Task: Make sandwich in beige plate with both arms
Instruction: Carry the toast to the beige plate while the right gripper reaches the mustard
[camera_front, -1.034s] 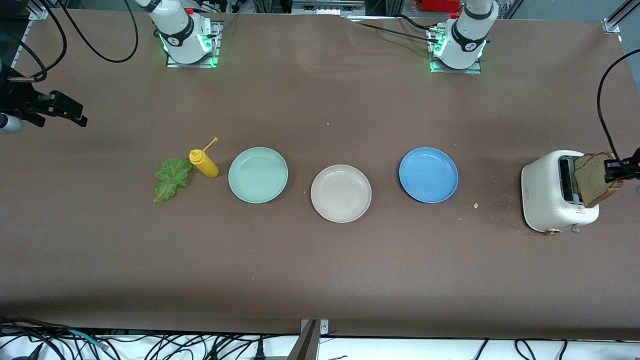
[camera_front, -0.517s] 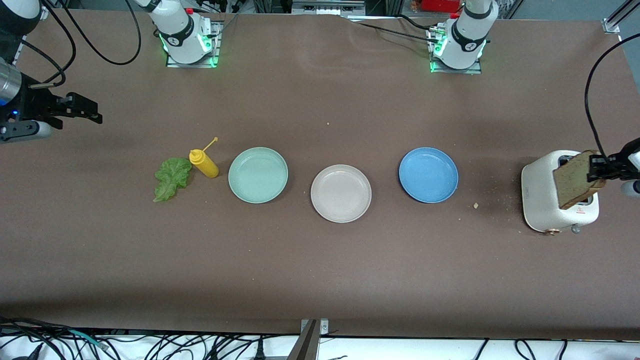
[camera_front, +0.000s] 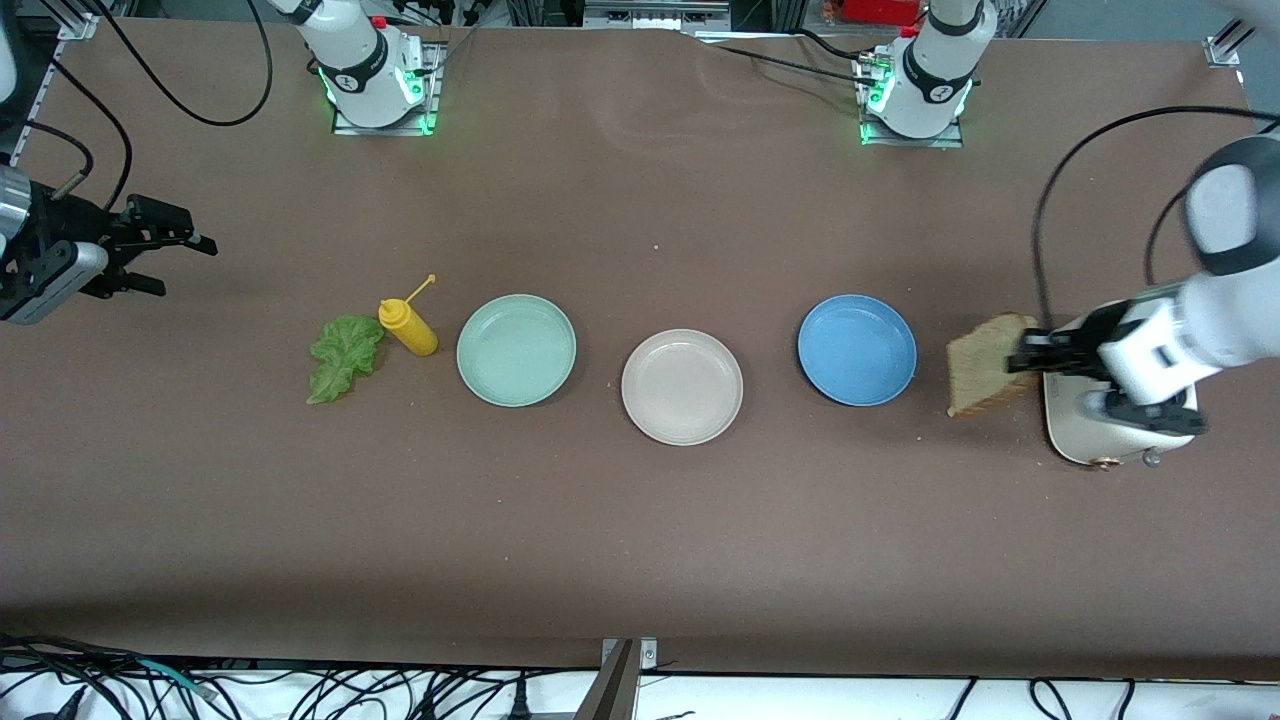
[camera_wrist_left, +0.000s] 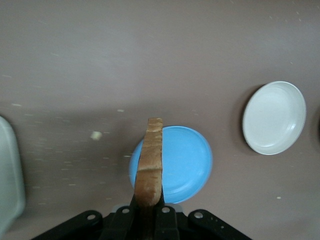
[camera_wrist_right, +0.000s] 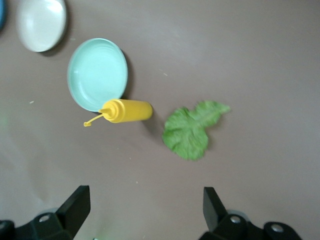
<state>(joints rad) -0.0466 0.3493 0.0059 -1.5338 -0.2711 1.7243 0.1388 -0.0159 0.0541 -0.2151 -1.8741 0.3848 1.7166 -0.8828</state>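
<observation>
Off toaster (camera_front: 1090, 440) now, gripped bread slice (camera_front: 985, 366)

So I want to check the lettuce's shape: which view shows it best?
The right wrist view: the lettuce leaf lies flat, whole and large there, beside the yellow bottle. The front view shows it smaller. The left wrist view does not show it.

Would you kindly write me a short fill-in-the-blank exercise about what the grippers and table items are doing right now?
1. The left gripper is shut on a slice of ____.
2. The right gripper is ____ and holds nothing.
3. The beige plate sits between the mint-green plate and the ____ plate.
4. The lettuce leaf lies beside a yellow ____.

Missing words: bread; open; blue; bottle
</observation>
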